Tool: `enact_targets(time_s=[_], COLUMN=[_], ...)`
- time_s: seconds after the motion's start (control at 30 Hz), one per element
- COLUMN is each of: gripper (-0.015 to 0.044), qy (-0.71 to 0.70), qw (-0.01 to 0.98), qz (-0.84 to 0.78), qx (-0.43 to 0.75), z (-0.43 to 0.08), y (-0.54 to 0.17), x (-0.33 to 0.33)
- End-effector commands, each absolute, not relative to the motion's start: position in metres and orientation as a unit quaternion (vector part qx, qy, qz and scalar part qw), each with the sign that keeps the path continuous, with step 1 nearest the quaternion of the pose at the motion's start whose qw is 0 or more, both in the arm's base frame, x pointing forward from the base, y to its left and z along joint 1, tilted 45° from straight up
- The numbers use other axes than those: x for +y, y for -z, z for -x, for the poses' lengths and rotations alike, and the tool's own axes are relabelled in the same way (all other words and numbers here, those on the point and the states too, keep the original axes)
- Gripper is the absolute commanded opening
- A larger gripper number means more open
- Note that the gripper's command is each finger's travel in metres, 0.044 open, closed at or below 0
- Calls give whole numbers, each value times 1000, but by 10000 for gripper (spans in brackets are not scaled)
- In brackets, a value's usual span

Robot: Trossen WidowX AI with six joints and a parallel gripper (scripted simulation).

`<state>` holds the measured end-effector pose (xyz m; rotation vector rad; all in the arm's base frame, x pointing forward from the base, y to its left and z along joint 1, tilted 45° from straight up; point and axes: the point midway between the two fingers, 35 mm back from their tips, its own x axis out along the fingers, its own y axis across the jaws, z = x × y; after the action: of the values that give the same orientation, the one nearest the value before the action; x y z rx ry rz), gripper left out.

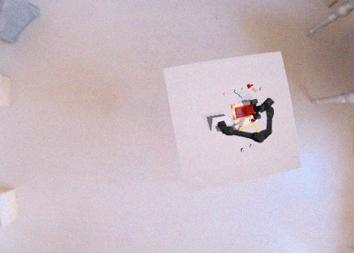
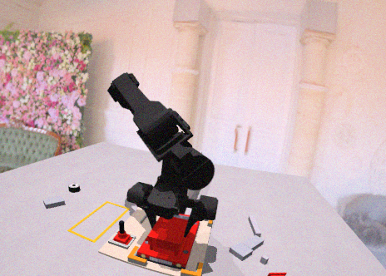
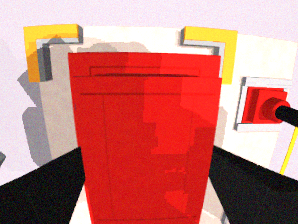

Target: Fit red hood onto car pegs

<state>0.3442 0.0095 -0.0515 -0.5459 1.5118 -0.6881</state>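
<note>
My gripper (image 2: 170, 231) (image 3: 147, 151) is shut on the red hood (image 2: 168, 235) (image 3: 145, 130), one black finger along each long side. The hood is over the car chassis (image 2: 186, 253), roughly lined up with it. The red chassis sits in the jig, on a cream board (image 2: 111, 249) with orange corner brackets (image 2: 136, 256) (image 3: 55, 32). The chassis front shows two round lights and a grille. The engine block, pegs and corner holes are hidden, so I cannot tell whether the hood lies flat on the deck.
A red block with an upright black knob (image 2: 122, 238) (image 3: 255, 107) stands in a pale tray beside the chassis. A yellow outline (image 2: 81, 236) marks the table past it. Grey blocks (image 2: 240, 250) lie on the other side. A grey slab (image 2: 54, 203) and a black-and-white wheel (image 2: 74, 188) lie farther off.
</note>
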Motion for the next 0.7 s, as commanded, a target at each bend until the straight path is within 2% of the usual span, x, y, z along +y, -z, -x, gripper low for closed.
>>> enact_targets(time_s=[0.0, 0.67], gripper=[0, 0], qy=[303, 302], qw=[644, 647], qz=[235, 239], qx=[662, 658], z=[-345, -345], y=[50, 52], x=[11, 10])
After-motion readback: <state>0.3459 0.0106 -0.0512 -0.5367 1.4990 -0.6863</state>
